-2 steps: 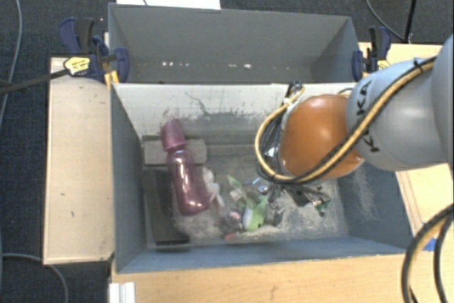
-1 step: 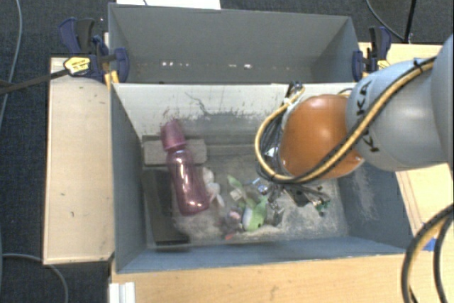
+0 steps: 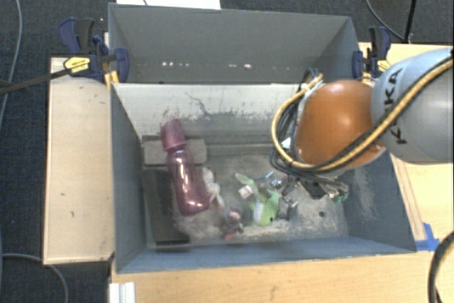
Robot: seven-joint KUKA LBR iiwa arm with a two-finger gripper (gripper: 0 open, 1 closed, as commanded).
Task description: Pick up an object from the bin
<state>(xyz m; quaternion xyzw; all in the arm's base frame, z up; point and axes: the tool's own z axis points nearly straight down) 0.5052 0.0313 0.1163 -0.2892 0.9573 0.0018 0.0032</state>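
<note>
- Grey metal bin [image 3: 234,46] with sloping walls and a scuffed, dusty floor.
- Reaching in from the right: arm with a round orange cover [image 3: 333,123] and looped yellow-and-black cables at the wrist, hanging over the right half of the floor.
- Under that cover: end effector [image 3: 287,201], down low among the small things right of centre. Spread or pressed together, cannot tell; mostly hidden beneath the wrist.
- At its tip, on the left and near side: light green piece [image 3: 266,209], touching it or just beside it. Pinched or not, cannot tell.
- Just left of that: small white scrap [image 3: 246,189] next to another bit of green.
- Nearer the front wall: small dark pinkish lump [image 3: 230,226].
- Well apart at the left: pink see-through bottle [image 3: 183,177], lying lengthwise with its cap end toward the far wall, against a grey block [image 3: 152,151].
</note>
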